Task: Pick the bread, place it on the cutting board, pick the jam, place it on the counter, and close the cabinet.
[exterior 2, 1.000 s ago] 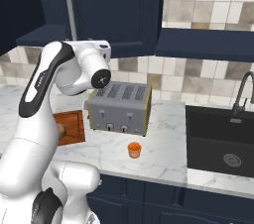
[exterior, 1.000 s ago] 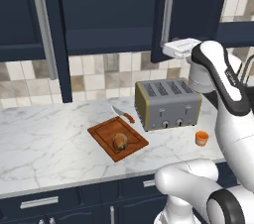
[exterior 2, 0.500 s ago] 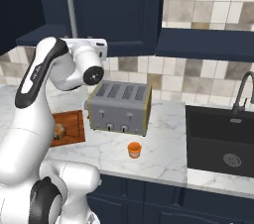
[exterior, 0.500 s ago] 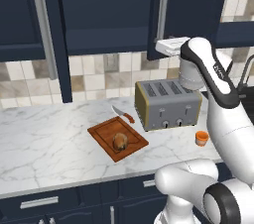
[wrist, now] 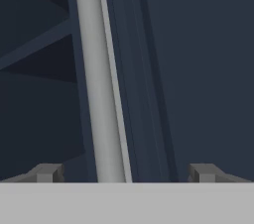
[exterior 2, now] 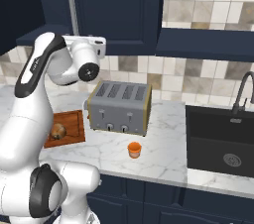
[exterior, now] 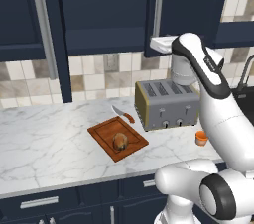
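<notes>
The bread [exterior: 119,141] [exterior 2: 58,131], a small brown roll, lies on the reddish cutting board [exterior: 105,134] [exterior 2: 72,120]. To the right of the toaster, the orange jam [exterior: 201,138] [exterior 2: 134,149] stands on the white marble counter [exterior: 44,148] [exterior 2: 163,143]. My gripper [exterior: 162,43] [exterior 2: 85,42] [wrist: 125,173] is raised to the navy cabinet [exterior: 188,5] [exterior 2: 119,5], whose door stands ajar. It is open, and the door's silver handle [wrist: 99,79] [exterior: 158,7] runs between its fingertips [wrist: 47,172], left of the middle. Nothing is held.
A silver toaster [exterior: 166,104] [exterior 2: 119,107] sits mid-counter, with a knife [exterior: 124,114] between it and the board. A dark sink [exterior 2: 221,139] with a faucet [exterior 2: 243,89] lies to the right. More navy wall cabinets [exterior: 30,15] hang on the left.
The hand has swung left and slightly up together with the door handle. The jaws have spread wider. Bread, jam and board have not moved.
</notes>
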Motion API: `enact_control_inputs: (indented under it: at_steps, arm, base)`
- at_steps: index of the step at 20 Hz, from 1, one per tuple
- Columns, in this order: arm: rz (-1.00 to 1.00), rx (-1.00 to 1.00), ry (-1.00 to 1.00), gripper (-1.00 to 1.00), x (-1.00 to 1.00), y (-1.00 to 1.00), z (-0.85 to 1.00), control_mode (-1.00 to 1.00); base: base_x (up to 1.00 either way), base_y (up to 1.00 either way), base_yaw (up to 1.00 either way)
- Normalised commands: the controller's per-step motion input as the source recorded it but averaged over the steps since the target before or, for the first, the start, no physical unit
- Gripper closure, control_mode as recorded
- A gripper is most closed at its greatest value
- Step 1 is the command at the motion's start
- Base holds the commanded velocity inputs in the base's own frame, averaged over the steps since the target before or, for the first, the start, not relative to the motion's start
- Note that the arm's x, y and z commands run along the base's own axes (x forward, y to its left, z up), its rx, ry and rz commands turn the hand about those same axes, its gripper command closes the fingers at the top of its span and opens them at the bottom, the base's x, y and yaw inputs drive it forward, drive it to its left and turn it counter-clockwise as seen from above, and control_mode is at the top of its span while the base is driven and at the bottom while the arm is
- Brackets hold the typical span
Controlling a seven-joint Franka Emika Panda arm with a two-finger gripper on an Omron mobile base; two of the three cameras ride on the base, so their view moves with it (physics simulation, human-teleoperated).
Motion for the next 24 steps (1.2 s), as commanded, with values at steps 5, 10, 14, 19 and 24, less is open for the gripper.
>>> enact_control_inputs:
  at_steps: [5,10,14,19,24]
  arm:
    - [-0.03,0.0,0.0,-1.0,0.21,0.1,0.0,-1.0]
    - [-0.02,0.0,0.0,-1.0,0.22,0.12,0.0,-1.0]
    - [-0.02,0.0,0.0,-1.0,0.18,0.11,0.0,-1.0]
    - [-0.01,0.0,0.0,-1.0,0.09,0.09,0.0,-1.0]
    - [0.0,0.0,0.0,-1.0,0.14,0.08,0.0,-1.0]
  base:
    - [0.0,0.0,0.0]
    - [0.0,0.0,0.0]
    - [0.0,0.0,0.0]
    - [0.0,0.0,0.0]
    - [0.0,0.0,0.0]
